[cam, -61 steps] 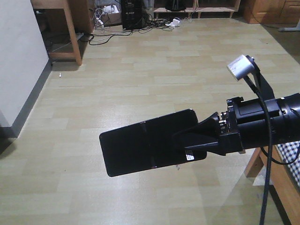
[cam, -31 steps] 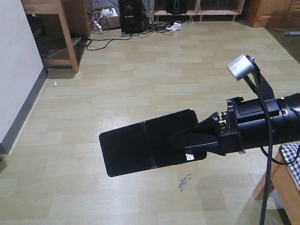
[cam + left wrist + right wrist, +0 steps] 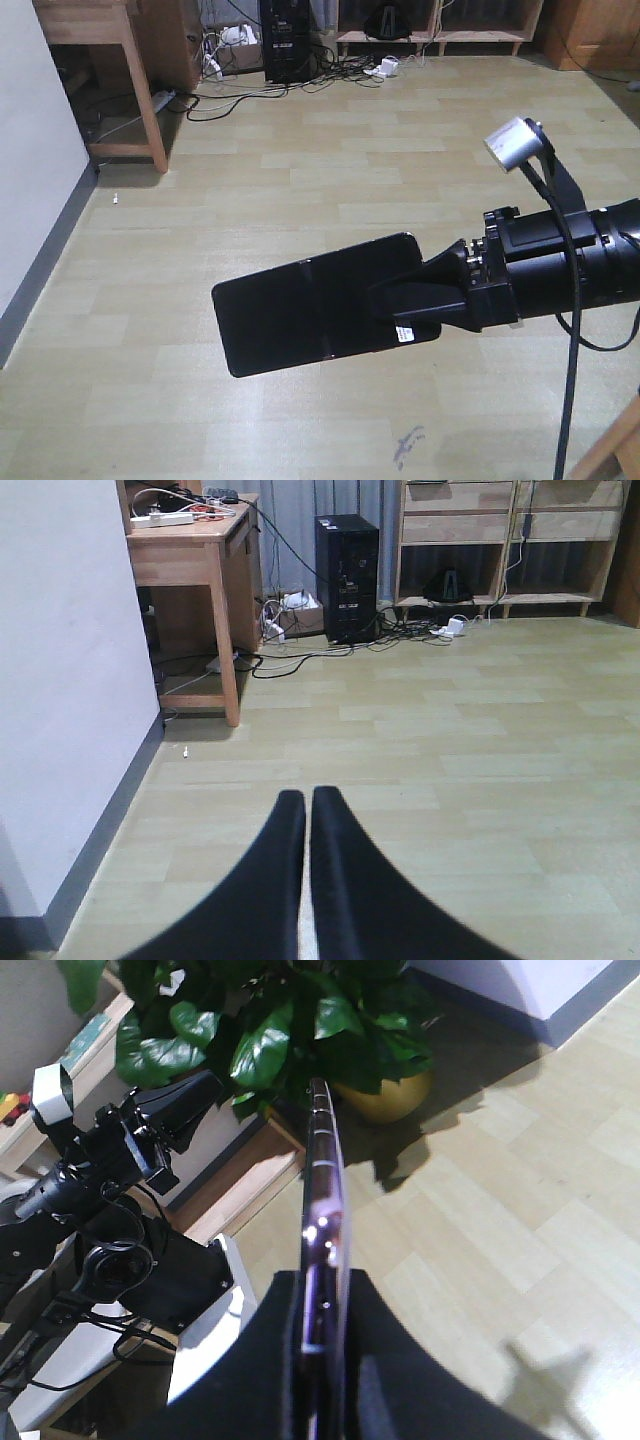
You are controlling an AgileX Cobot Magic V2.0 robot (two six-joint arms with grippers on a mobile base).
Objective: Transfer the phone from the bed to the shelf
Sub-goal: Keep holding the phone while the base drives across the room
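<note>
The phone (image 3: 290, 315) is a flat glossy black slab with a seam across its middle, held tilted above the floor. My right gripper (image 3: 400, 305) is shut on the end with the white sticker. In the right wrist view the phone's pinkish edge (image 3: 320, 1180) stands upright between the black fingers of the right gripper (image 3: 325, 1290). My left gripper (image 3: 306, 800) is shut with nothing in it. The shelf (image 3: 500, 542), a pale wooden unit with cubbies, stands against the far wall (image 3: 440, 35). Of the bed only a wooden corner (image 3: 615, 455) shows at the lower right.
A wooden desk (image 3: 200, 550) stands at the far left against a white wall (image 3: 30, 150). A black computer tower (image 3: 347, 575) and loose cables (image 3: 250, 85) lie between desk and shelf. A potted plant (image 3: 300, 1020) and my left arm (image 3: 150, 1120) show in the right wrist view.
The whole view has moved forward over the floor: the bed edge has slid out at the lower right and the far shelf shows more. The phone stays unchanged in the right gripper.
</note>
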